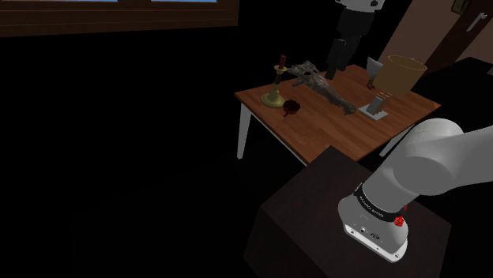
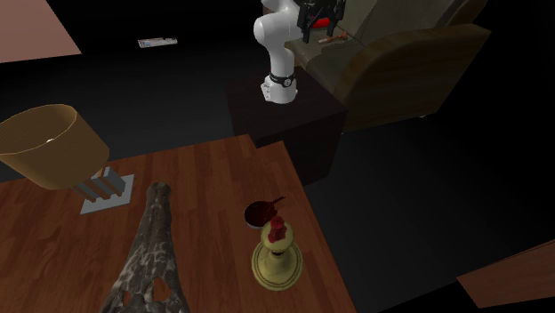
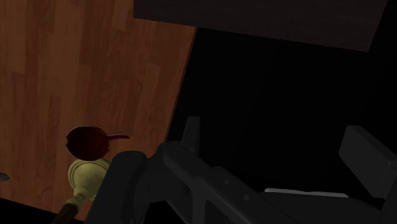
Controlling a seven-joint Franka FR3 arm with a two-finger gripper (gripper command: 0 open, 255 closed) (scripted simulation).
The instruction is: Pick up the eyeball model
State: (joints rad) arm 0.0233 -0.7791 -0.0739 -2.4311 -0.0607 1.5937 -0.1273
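What I see on wood table (image 1: 340,134)
Brass candlestick (image 1: 273,93) at shoulder view's left, long skull (image 1: 320,85) beside it, lamp (image 1: 397,73) w/ tan shade at its right

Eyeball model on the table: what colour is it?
The eyeball model is dark red; clearest in second exterior view.

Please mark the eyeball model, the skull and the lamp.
eyeball model (image 2: 260,213), second exterior view, on its dark red round body.
skull (image 2: 152,242), second exterior view, on the middle of its snout.
lamp (image 2: 52,151), second exterior view, on its shade's outer side.

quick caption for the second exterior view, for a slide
Dark red eyeball model beside a yellow candlestick at the edge of the wooden table, white arm on its stand beyond.
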